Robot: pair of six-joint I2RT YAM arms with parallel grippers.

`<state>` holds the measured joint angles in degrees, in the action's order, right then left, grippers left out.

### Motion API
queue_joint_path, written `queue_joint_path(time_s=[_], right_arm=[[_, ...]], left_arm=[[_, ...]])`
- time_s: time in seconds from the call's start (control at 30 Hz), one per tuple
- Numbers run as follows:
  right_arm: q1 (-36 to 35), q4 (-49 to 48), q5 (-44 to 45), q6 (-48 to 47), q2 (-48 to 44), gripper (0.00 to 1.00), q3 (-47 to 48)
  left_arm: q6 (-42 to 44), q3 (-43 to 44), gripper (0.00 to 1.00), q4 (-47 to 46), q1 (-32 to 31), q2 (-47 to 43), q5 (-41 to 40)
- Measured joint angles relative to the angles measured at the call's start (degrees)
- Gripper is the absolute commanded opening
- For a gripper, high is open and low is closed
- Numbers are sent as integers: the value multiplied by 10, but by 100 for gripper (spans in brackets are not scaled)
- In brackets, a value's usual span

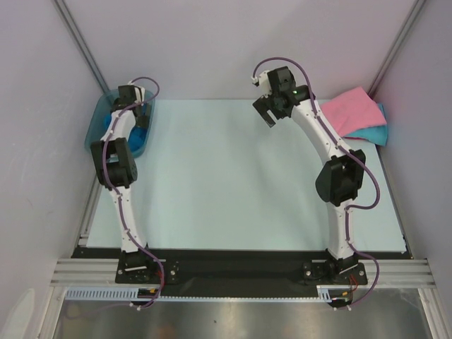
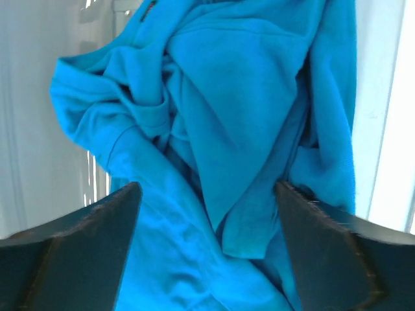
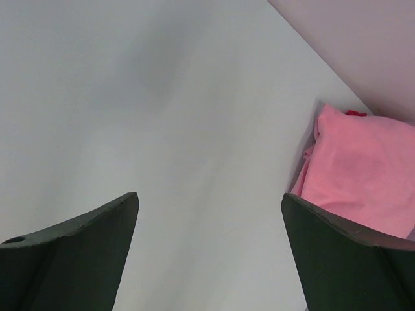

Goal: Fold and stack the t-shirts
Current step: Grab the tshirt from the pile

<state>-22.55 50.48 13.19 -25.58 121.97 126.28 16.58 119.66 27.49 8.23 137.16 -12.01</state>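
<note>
Left hand (image 2: 206,188) fingers stand apart over the crumpled deep blue t-shirt (image 2: 246,97) inside the bin (image 1: 95,127). Best to pinch 1 raised fold, not the whole heap, then lift clear of the bin wall. Across the table (image 1: 226,183) from the bin, the right hand (image 1: 267,113) hangs spread and empty near the pink t-shirt (image 1: 353,109), folded atop the turquoise t-shirt (image 1: 374,134).

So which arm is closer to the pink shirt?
Right. The right gripper hangs over the table just left of the pink shirt; the left gripper is far across, above the blue shirt in the bin.
</note>
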Motion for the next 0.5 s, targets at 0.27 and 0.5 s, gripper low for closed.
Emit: queue_joint_path(time_s=[0.27, 0.5], right_arm=[[-2, 0, 14, -2, 1, 100, 2], [-3, 0, 23, -2, 1, 100, 2]], left_arm=[[-12, 2, 0, 13, 5, 16, 19], [-21, 3, 0, 18, 11, 16, 18]])
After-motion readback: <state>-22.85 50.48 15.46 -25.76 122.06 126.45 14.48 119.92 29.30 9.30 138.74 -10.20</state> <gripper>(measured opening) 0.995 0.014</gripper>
